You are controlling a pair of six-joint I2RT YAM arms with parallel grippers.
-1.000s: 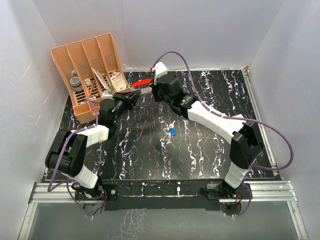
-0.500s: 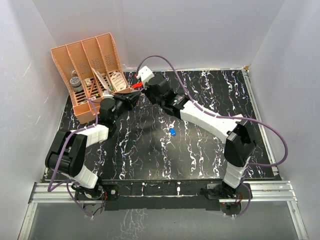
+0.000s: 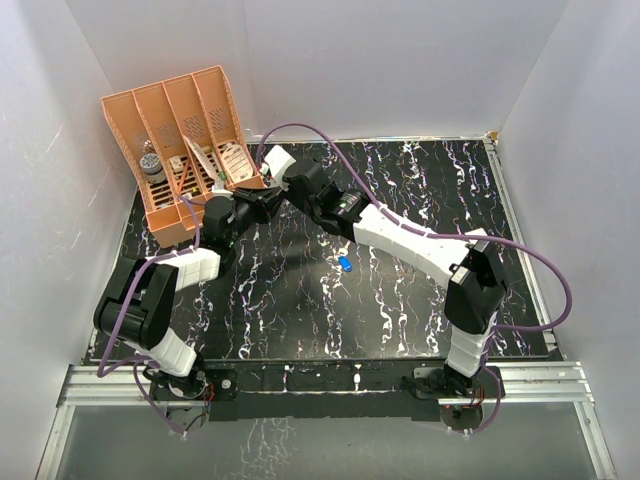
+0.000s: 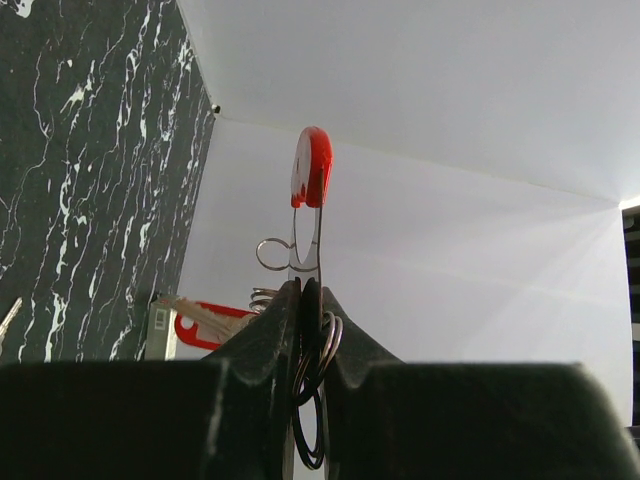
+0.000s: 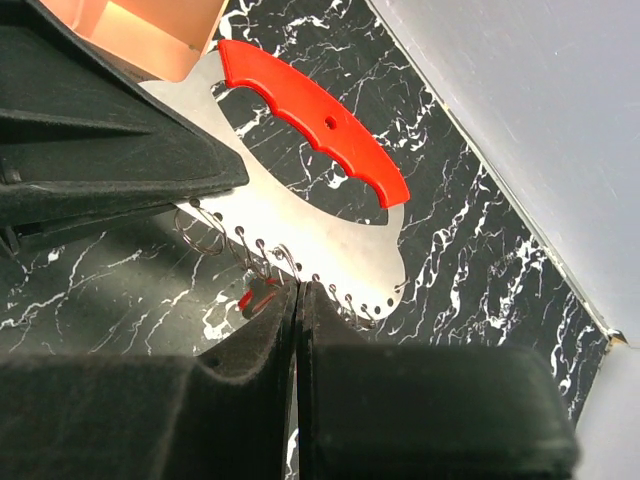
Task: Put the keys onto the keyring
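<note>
While the blue key (image 3: pixel 345 264) lies loose on the black marbled surface (image 3: pixel 300 320), we see, farther back, the left gripper (image 4: pixel 308 290) clamped on the keyring (image 5: pixel 320 225), likely bracing it so the right gripper (image 5: pixel 296 292), closed on what looks like the red key (image 5: pixel 258 297), can reach its rings (image 5: pixel 200 225). Beyond stand an orange rack (image 3: pixel 185 110) and white walls (image 3: pixel 400 70).

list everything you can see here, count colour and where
table: 1, black with white veins, under everything
organiser: 1, orange, far left of table
organiser contents: several, including dark round thing, pale stick, white card, in its slots
blue key: 1, blue head, lying mid-table
red key: 1, red head, at right gripper's tips
keyring: 1, red loop on silvery plate, beside organiser
wire rings: several, silver, along keyring's plate
left gripper: 1, black, shut on keyring
right gripper: 1, black, apparently shut on red key
</note>
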